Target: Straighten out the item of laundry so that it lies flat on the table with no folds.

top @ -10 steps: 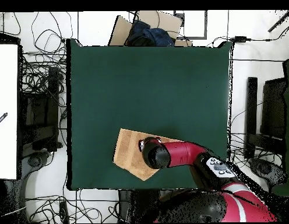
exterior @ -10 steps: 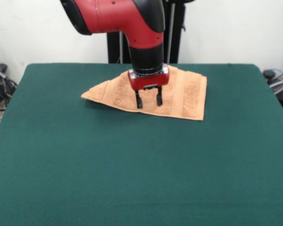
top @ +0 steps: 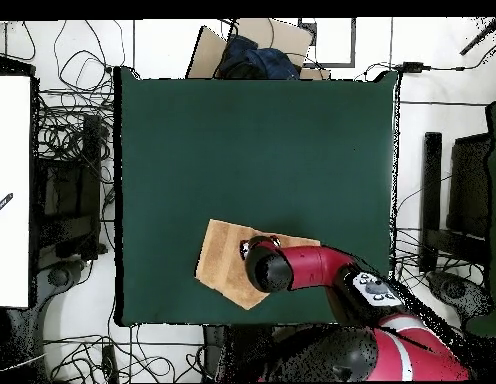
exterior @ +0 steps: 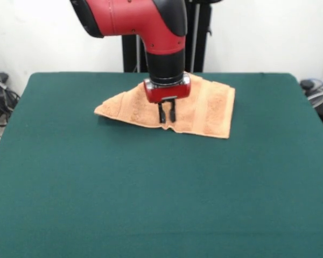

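The peach-tan towel [exterior: 210, 110] lies on the far middle of the dark green table [exterior: 151, 204], folded over into a rough triangle with a point at the left. Its woven bands show on the right part. My gripper [exterior: 167, 120] points straight down at the towel's near edge, with its fingers [exterior: 161, 114] drawn close together and pinching a small ridge of cloth. In the overhead view the towel [top: 220, 262] lies near the table's [top: 252, 150] bottom edge, and the arm's wrist [top: 267, 268] covers its right part and the gripper.
The robot's black pedestal [exterior: 196, 37] stands behind the table. In the overhead view a cardboard box with dark cloth [top: 254, 50] sits beyond the table's top edge, a white board [top: 12, 190] stands at the left, and cables lie all around.
The fingers have closed from spread apart to nearly together on the towel's near edge. The towel's near edge has puckered slightly between them. The arm has barely moved.
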`<state>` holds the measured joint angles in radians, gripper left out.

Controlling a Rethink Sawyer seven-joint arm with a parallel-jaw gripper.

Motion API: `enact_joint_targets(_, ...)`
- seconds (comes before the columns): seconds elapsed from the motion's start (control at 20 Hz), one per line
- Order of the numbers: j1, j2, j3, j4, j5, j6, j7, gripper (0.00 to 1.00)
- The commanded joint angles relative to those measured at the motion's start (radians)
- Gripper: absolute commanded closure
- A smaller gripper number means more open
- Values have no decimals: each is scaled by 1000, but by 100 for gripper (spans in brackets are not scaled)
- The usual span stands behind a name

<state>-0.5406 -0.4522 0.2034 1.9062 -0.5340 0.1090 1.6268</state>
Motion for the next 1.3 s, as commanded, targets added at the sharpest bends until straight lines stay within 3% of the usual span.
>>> enact_joint_targets(0.05, 22, 116, -15, -28, -32, -66, 121, 100)
enact_joint_targets(0.35, 41, 109, -27, -24, -22, -57, 126, 100)
enact_joint_targets(0.55, 62, 52, -45, 49, -6, -78, 164, 100)
enact_joint_targets(0.95, 57, -128, 39, 176, 70, 32, 157, 100)
enact_joint_targets(1.3, 68, -146, 74, 176, 107, 54, 138, 100)
